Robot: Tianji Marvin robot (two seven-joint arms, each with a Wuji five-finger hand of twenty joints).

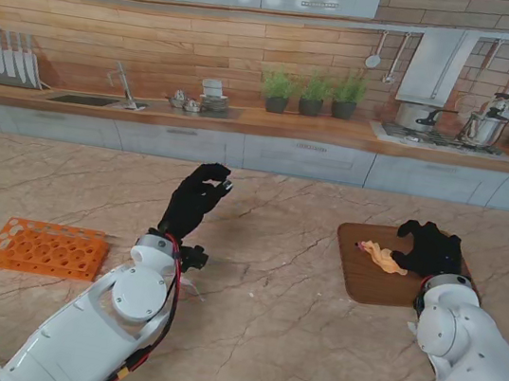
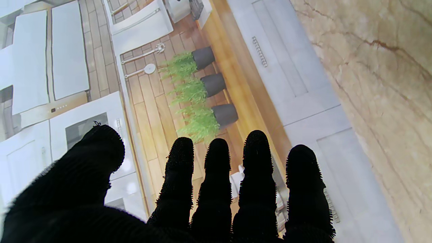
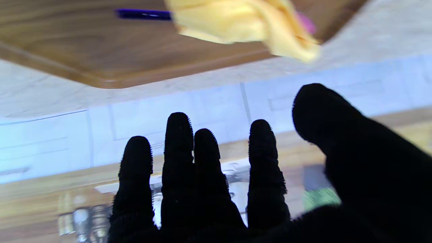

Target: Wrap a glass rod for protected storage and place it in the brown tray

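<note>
Black-gloved, each robot hand, left [image 1: 198, 197] and right [image 1: 431, 249], spreads its fingers, holding nothing.

marble table [image 1: 269, 346], wood-panelled wall [image 1: 162, 38], potted herbs [image 1: 313, 94]

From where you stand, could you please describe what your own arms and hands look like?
Both arms are glossy white with rounded joint housings. The left arm carries a red and black cable along its side, with a grey band at the wrist. The left hand and right hand are five-fingered and covered in black, bristly-textured gloves.
</note>
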